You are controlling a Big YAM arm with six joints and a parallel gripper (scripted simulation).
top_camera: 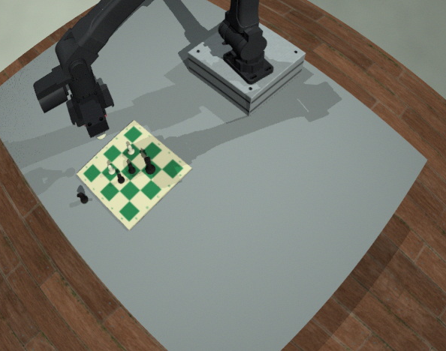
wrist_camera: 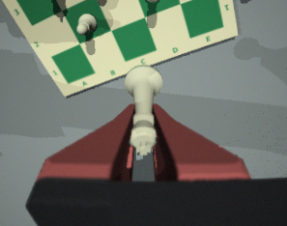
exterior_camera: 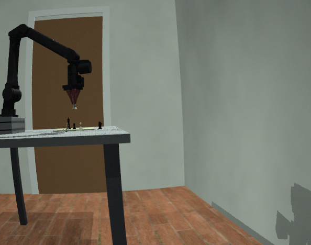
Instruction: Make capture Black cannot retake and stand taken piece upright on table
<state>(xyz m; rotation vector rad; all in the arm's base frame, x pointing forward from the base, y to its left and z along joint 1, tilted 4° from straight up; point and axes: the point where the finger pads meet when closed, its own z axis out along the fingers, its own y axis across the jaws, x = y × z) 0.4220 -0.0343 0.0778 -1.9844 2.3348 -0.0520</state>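
My gripper (wrist_camera: 143, 112) (top_camera: 98, 132) (exterior_camera: 74, 103) is shut on a tall white chess piece (wrist_camera: 143, 81) (exterior_camera: 74, 107), gripping its top so that its round base hangs down. It holds the piece high in the air, over the table just outside the board's lettered edge. The green and cream board (top_camera: 129, 211) (wrist_camera: 132, 39) (exterior_camera: 88, 128) lies flat on the grey table. On it stand two white pieces (top_camera: 130, 148) (top_camera: 110, 167) and three black pieces (top_camera: 120, 177) (top_camera: 131, 167) (top_camera: 149, 163). A black piece (top_camera: 82, 196) (exterior_camera: 99, 124) stands upright on the table beside the board.
The arm's grey base block (top_camera: 249, 75) sits at the back of the table. The table's edge (exterior_camera: 118, 138) runs close to the board and the lone black piece. A wooden floor surrounds the table.
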